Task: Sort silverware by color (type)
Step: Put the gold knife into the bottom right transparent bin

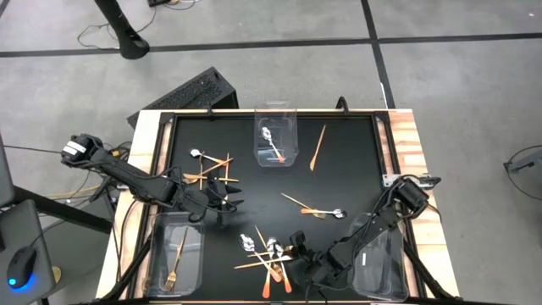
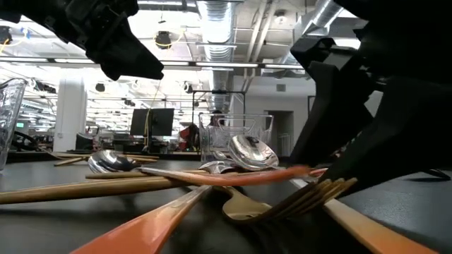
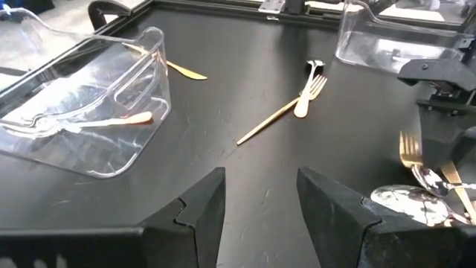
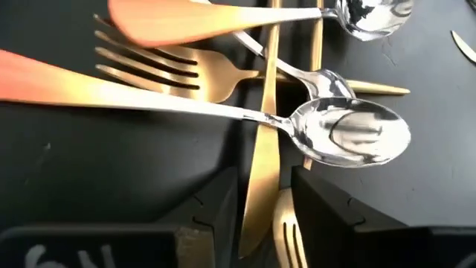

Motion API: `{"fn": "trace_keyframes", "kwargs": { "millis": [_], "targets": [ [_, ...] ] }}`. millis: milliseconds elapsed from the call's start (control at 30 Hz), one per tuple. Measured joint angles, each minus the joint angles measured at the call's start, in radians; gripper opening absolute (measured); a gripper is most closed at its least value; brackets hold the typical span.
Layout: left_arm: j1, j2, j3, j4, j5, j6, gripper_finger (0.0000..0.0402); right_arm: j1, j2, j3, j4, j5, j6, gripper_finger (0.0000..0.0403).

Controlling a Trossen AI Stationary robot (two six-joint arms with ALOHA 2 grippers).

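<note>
The silverware is seen scattered over a black bench [image 1: 339, 169] framed in pale wood. A tangled pile of silverware [image 1: 269, 254] lies near the front edge, its long axes crossing at several angles: spoons with silver bowls toward the left and orange-red handles running toward the front right, with gold forks and thin sticks laid across them. The right gripper [image 4: 262, 208] is held just above this pile, its fingers parted on either side of a gold knife blade [image 4: 260, 171] without closing on it; a spoon [image 4: 349, 134] lies crosswise just ahead, bowl up. The left gripper [image 3: 260, 201] is held open over bare black surface near the left-hand cluster of utensils [image 1: 210, 168], nothing between its fingers. A single stick [image 1: 318, 146] lies toward the back, slanted from front left to back right, and a spoon with a fork [image 1: 315, 207] rests right of centre, bowl to the right. One spoon is contained in the clear bin at the back centre [image 1: 278, 135], and one gold fork in the front-left bin [image 1: 176, 258], lengthwise; a third clear bin [image 1: 381, 263] stands at the front right. Grey floor surrounds the bench, and an office with ceiling lights and monitors is seen beyond in the low view.
</note>
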Motion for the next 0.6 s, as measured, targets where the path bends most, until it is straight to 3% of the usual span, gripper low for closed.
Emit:
{"fn": "trace_keyframes", "kwargs": {
  "millis": [367,600],
  "targets": [
    [0.000,0.000,0.000,0.000,-0.016,0.001,0.0155,-0.013,-0.066,0.000,-0.014,-0.003,-0.008,0.0013],
    [0.000,0.000,0.000,-0.018,-0.017,0.001,0.0155,-0.041,-0.075,0.000,-0.054,-0.026,0.052,0.0026]
  ]
}}
